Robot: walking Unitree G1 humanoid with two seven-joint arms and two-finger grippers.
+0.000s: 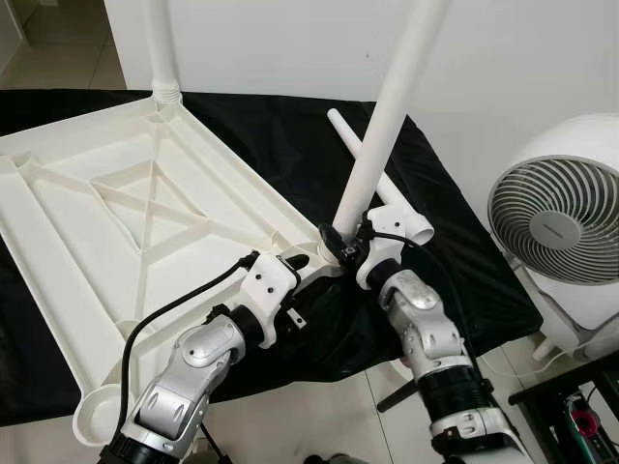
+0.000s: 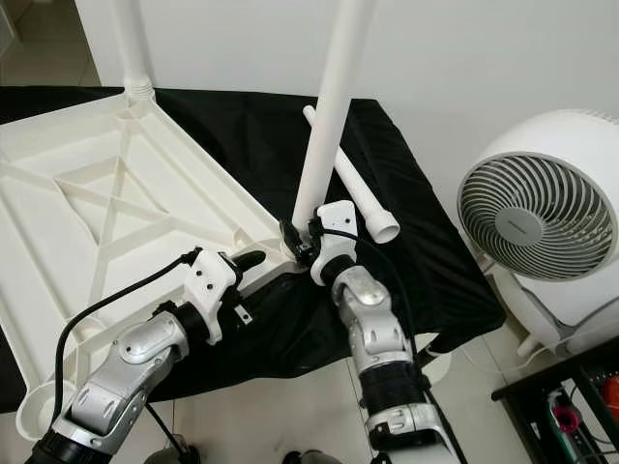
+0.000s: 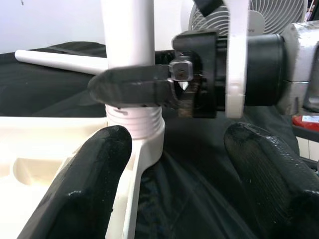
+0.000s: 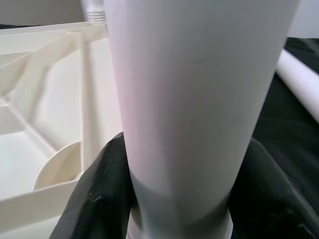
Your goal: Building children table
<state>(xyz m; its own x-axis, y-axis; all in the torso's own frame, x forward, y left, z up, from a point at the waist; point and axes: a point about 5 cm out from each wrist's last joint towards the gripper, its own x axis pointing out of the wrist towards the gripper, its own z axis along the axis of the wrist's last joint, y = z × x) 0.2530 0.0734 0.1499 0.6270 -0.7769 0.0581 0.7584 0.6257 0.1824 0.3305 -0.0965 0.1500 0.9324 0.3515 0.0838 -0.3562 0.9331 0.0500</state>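
Note:
A white plastic tabletop lies upside down on a black cloth. One white leg stands in its far corner. My right gripper is shut on a second white leg, low down, just above the near right corner socket. This leg stands slightly tilted, with its threaded end in the socket. In the right wrist view the black fingers press both sides of the leg. My left gripper is open beside that corner, one finger over the tabletop's rim, holding nothing.
A spare white leg lies on the black cloth behind the held one. A white round fan stands on the floor at the right. The near left corner socket overhangs the cloth's front edge. A white wall rises behind.

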